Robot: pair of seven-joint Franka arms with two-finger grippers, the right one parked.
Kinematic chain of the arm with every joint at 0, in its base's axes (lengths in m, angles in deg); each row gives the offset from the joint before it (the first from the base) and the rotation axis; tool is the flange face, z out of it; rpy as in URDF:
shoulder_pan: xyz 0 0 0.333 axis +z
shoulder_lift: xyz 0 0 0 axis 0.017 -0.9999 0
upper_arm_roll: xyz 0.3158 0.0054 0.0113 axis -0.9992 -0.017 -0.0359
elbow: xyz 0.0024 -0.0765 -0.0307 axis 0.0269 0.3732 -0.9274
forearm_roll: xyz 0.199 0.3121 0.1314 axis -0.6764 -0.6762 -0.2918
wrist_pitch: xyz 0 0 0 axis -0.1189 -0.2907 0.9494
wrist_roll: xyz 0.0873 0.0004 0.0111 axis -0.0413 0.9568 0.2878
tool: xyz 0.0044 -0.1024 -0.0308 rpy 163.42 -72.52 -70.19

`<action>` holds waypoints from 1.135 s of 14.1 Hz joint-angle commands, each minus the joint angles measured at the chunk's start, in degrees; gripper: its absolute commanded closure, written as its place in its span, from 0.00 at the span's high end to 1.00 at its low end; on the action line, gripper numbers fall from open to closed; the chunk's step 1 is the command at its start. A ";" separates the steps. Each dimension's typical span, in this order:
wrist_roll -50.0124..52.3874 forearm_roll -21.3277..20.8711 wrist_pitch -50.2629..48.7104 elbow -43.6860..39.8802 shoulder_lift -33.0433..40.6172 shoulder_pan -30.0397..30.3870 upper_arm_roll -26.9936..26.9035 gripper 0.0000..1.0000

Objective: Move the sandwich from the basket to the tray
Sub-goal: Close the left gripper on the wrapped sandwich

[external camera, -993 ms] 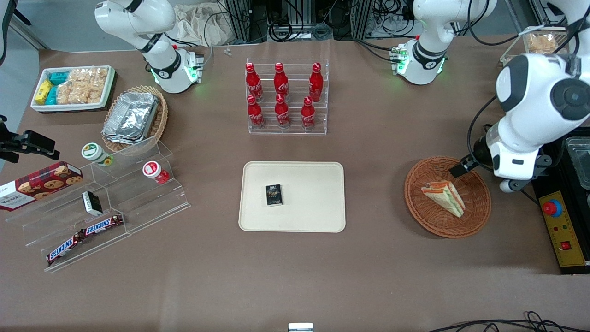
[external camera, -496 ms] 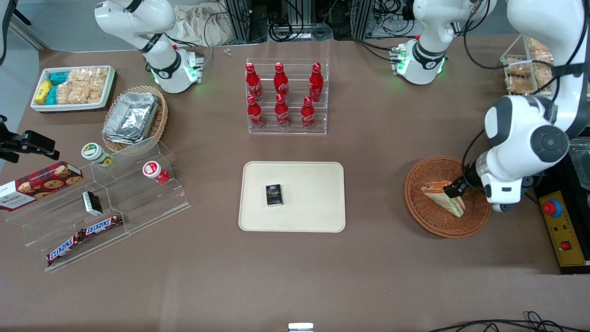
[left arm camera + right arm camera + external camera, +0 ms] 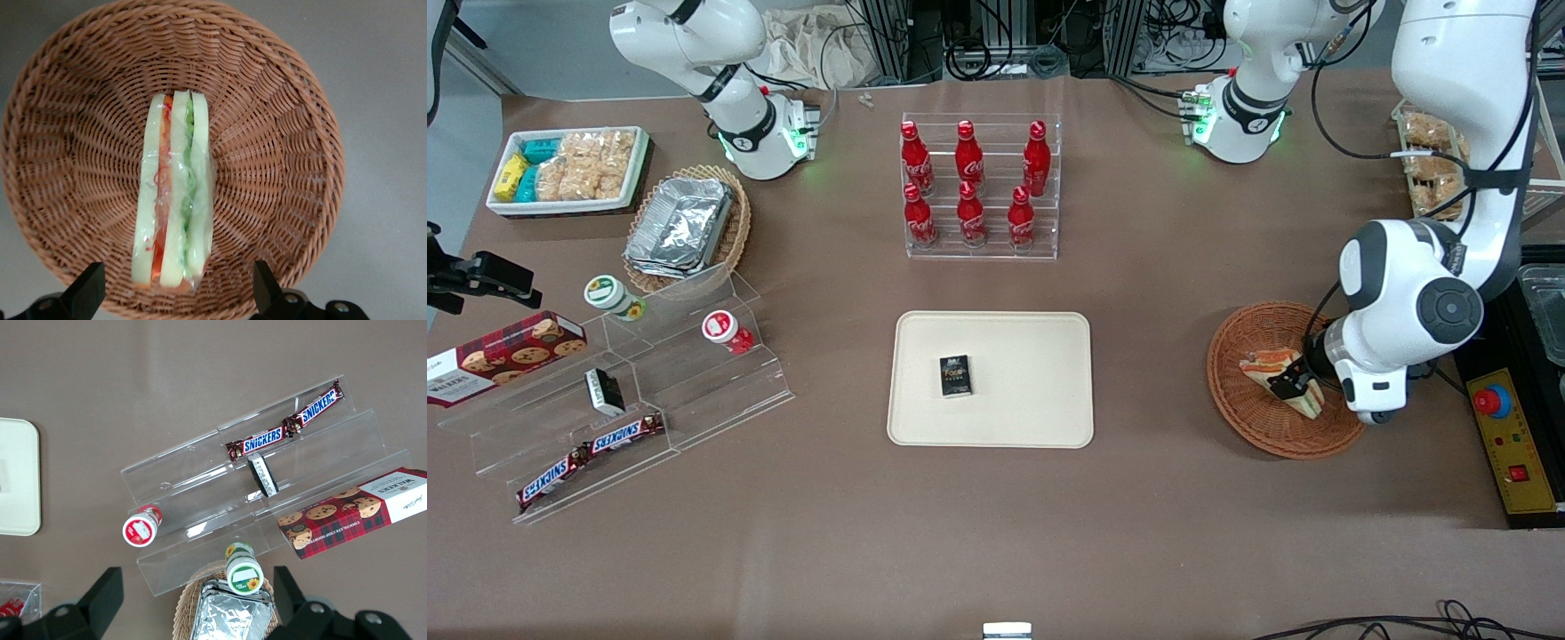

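While the sandwich [image 3: 1282,380] sits in the round reddish-brown basket [image 3: 1249,422], the gripper [image 3: 1288,385] of the working arm is right down over it, fingers [image 3: 90,288] spread wide apart, one on each side of the wedge and not pinching it. From the wrist camera you can see the sandwich [image 3: 175,197] lying across the middle of the basket [image 3: 280,100], clear wrap on, orange, red and green layers showing between the white bread, with both fingertips flanking its wide end and a gap left on either side.

Using the cream tray [image 3: 1032,418] as the landmark, going across the front view: toward the parked arm's end of the brown surface [image 3: 996,533] from the tray there's a clear stepped display [image 3: 694,391] with two Snickers bars [image 3: 591,449], a small dark box [image 3: 605,392], and a couple of little tubs [image 3: 615,296]. A cookie box [image 3: 503,354] lies just past that. Farther from the camera than those are a white bin of snacks [image 3: 569,167] and a tan basket with foil containers [image 3: 685,227].

On the tray itself lies only a small black pack [image 3: 955,375]. Farther from the camera than the tray is a clear rack of red cola bottles [image 3: 976,187].

The basket with the sandwich sits toward the working arm's end from the tray, well apart from it.
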 commanded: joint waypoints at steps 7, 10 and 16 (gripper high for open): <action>1.37 -1.27 9.53 4.62 -2.47 0.20 -1.21 1.00; 1.37 -1.28 9.71 4.18 -3.17 0.20 -1.39 0.93; 1.28 -1.27 10.68 4.09 -4.14 0.29 -1.39 0.20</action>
